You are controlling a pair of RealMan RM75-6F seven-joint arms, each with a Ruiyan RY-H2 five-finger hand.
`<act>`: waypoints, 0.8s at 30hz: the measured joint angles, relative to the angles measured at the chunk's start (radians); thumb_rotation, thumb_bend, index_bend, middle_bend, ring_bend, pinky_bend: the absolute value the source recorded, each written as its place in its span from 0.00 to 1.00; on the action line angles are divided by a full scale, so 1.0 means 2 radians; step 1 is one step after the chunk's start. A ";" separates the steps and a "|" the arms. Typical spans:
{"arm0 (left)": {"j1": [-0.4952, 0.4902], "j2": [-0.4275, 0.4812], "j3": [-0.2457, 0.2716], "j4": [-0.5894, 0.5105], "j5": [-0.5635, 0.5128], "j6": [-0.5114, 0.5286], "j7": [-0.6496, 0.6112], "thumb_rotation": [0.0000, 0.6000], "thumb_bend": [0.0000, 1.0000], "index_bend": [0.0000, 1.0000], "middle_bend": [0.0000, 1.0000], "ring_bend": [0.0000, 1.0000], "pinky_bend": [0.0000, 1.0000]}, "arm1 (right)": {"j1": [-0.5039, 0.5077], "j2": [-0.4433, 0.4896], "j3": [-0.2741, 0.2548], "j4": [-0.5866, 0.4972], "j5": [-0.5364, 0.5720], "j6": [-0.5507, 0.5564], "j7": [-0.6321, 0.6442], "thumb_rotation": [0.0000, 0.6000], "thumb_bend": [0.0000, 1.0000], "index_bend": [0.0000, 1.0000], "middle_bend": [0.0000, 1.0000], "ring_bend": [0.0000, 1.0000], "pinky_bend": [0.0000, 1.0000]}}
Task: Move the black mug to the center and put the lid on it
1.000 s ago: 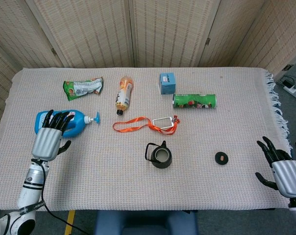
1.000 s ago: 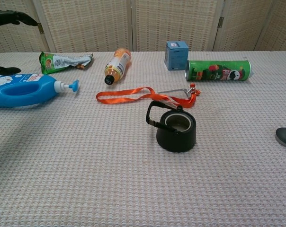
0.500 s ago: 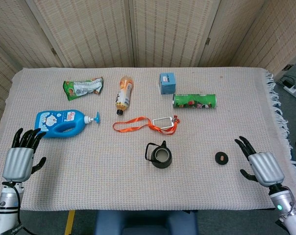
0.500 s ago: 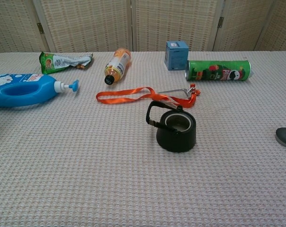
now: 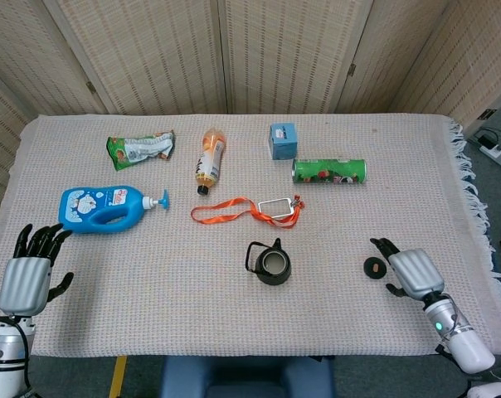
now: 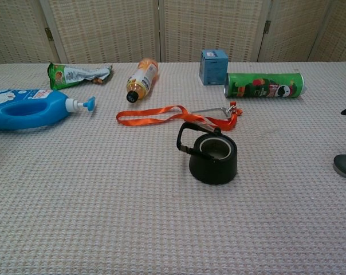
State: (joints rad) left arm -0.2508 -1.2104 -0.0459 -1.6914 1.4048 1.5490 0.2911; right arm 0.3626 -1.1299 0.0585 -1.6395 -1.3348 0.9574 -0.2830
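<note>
Table (image 5: 234, 332): covered edge to edge by a beige woven cloth with a fringe on the far right side; folding screens stand behind it.
Detergent bottle (image 5: 101, 208): blue, lying on its side at the left of the cloth, pump nozzle pointing toward the middle.
Chips can (image 5: 328, 171): green tube lying flat on its side, right of centre toward the back.
Lanyard (image 5: 234, 211): orange strap with a clear badge holder at its right end, stretched out just behind the mug.
Drink bottle (image 5: 209, 156): orange, on its side at the back, cap end toward the camera.
Snack bag (image 5: 140, 149): green and crumpled, at the back left.
Left hand (image 5: 28, 274): palm down above the front left edge of the table, fingers apart and extended, holding nothing.
Right hand (image 5: 410, 269): low over the cloth at the front right, dark fingers loosely spread and reaching toward the lid, empty; whether the fingertips touch the lid cannot be told. The chest view catches only dark fingertips at its right edge.
Black mug (image 5: 272, 264): upright and uncovered near the front centre of the table, its loop handle turned to the left and back.
Blue box (image 5: 283, 140): small carton standing at the back, just behind the chips can.
Lid (image 5: 375, 267): small dark disc with a brownish centre, flat on the cloth, well to the right of the mug and just beside the right hand.
</note>
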 measured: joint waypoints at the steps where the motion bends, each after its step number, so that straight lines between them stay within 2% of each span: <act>1: 0.001 0.001 0.000 0.000 0.000 0.000 0.000 1.00 0.22 0.17 0.11 0.10 0.00 | 0.002 -0.004 0.000 0.005 0.003 -0.003 -0.001 1.00 0.27 0.10 0.19 0.82 0.82; 15: 0.010 0.002 -0.008 0.002 0.002 -0.014 -0.002 1.00 0.22 0.17 0.11 0.10 0.00 | 0.033 -0.057 -0.005 0.066 0.037 -0.039 -0.011 1.00 0.27 0.22 0.25 0.84 0.85; 24: 0.015 0.002 -0.012 0.006 0.002 -0.019 -0.012 1.00 0.22 0.16 0.11 0.10 0.00 | 0.042 -0.071 -0.007 0.083 0.059 -0.044 -0.019 1.00 0.27 0.25 0.28 0.84 0.85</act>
State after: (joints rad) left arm -0.2201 -1.2064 -0.0691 -1.6785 1.4096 1.5112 0.2667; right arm 0.4461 -1.2712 0.0449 -1.4740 -1.2175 0.8696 -0.3214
